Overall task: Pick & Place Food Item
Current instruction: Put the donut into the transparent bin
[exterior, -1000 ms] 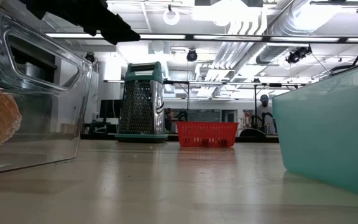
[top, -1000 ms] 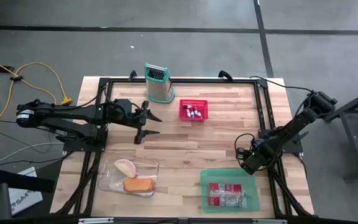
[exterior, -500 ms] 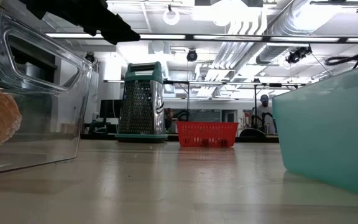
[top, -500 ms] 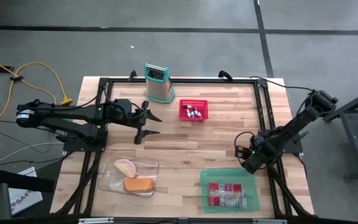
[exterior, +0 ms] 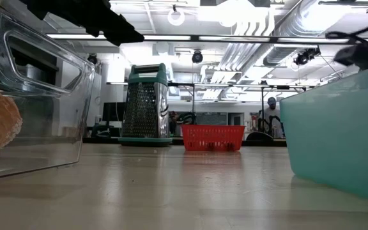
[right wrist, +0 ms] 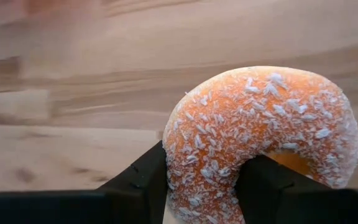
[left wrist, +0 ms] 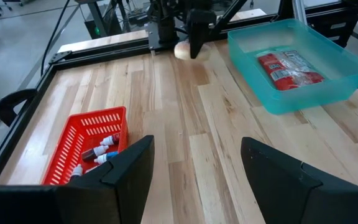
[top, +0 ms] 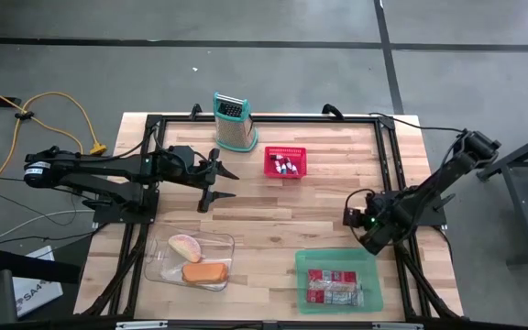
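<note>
An orange ring doughnut (right wrist: 253, 130) flecked with white flakes is in my right gripper (right wrist: 204, 186), which is shut on it. That gripper (top: 356, 220) hangs over the boards at the table's right, just beyond the far edge of the teal bin (top: 337, 280). The left wrist view shows the doughnut as a pale lump (left wrist: 184, 50) under that gripper. My left gripper (top: 223, 181) hovers open over the table's left middle, with nothing between its fingers (left wrist: 129, 168). My right gripper pinches one side of the doughnut's ring (right wrist: 197, 180) between its two fingers. One finger (right wrist: 138, 180) lies on the outer side and the other (right wrist: 272, 180) reaches into the hole. The gripper slants steeply downward. The rest of the ring arches beyond the fingertips, over the wooden boards.
The teal bin holds a red packet (top: 333, 286). A clear tub (top: 191, 259) with bread pieces sits near left. A red basket (top: 285, 162) of small bottles and a metal grater (top: 232, 121) stand at the far middle. Bare boards lie between them.
My right gripper has tipped and rolled at the wrist while staying shut on the doughnut, and its head has swung a little toward the table's far edge. In the low view part of that arm now shows above the teal bin.
</note>
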Available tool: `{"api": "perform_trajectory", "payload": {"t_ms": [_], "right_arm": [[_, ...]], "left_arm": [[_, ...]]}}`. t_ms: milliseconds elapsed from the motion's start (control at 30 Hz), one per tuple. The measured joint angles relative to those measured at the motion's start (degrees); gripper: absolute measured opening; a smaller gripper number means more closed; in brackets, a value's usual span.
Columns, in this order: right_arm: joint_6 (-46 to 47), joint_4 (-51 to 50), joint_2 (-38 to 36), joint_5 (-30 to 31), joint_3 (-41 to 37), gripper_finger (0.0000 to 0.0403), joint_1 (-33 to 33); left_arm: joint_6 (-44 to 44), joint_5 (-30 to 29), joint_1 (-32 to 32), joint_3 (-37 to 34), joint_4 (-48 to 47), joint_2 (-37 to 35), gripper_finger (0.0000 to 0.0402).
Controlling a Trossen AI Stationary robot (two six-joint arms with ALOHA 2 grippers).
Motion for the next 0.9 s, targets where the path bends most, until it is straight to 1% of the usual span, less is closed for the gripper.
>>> {"api": "perform_trajectory", "payload": {"t_ms": [267, 533, 700, 900], "right_arm": [[-8.3, 5.9, -2.9, 7.8, 0.0, 0.0146, 0.0], [-18.6, 15.7, -3.4, 14.0, 0.0, 0.0146, 0.0], [-27.7, 23.5, -3.4, 19.6, 0.0, 0.0146, 0.0], [-43.0, 34.3, -4.3, 27.5, 0.0, 0.0146, 0.0]], "left_arm": [[0.0, 0.0, 0.0, 0.0, 0.0, 0.0, 0.0232], [0.0, 0.0, 0.0, 0.0, 0.0, 0.0, 0.0232], [0.0, 0.0, 0.0, 0.0, 0.0, 0.0, 0.0232], [0.0, 0.0, 0.0, 0.0, 0.0, 0.0, 0.0232]]}}
